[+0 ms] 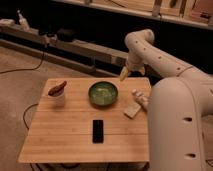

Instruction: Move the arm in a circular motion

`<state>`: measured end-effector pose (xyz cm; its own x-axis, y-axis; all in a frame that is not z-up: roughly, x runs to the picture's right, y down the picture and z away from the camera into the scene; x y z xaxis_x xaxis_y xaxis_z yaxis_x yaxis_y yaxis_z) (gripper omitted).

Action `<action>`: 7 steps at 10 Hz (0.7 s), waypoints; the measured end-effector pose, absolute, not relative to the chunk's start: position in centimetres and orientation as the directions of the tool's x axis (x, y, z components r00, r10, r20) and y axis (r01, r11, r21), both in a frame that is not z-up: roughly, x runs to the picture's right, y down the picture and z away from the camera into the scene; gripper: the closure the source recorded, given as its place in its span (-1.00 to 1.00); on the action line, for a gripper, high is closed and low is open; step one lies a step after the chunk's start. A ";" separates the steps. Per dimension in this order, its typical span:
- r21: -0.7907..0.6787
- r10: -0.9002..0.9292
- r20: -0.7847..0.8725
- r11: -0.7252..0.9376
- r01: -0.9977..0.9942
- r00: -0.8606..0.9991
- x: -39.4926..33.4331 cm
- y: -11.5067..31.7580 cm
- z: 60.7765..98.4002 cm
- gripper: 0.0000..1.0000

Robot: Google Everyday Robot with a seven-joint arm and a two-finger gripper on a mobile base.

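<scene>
My large glossy white arm (pixel 170 75) fills the right side of the camera view, its thick dotted segments bending up to a joint at the top and down again. Its small beige gripper (pixel 123 75) hangs above the far edge of the wooden table (pixel 70 135), just behind and right of the green bowl (pixel 103 93). It holds nothing that I can see.
On the table stand a white cup with a red-brown object (pixel 58 92) at the left, a black phone (pixel 98 130) near the front, and pale blocks (pixel 136 104) by the arm. A bench with cables runs behind the table.
</scene>
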<state>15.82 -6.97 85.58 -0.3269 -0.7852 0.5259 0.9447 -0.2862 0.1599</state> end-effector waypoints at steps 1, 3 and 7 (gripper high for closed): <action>0.184 -0.772 0.519 -0.319 0.930 -0.367 13.5 -6.8 85.6 -0.60; 0.253 -0.733 0.509 -0.375 0.892 -0.452 9.7 -5.2 84.5 -0.60; 0.500 -0.622 0.396 -0.471 0.727 -0.675 1.6 -0.3 79.3 -0.60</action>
<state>1.64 -0.28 79.28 -0.6753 -0.6220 0.3964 0.7270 -0.4709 0.4997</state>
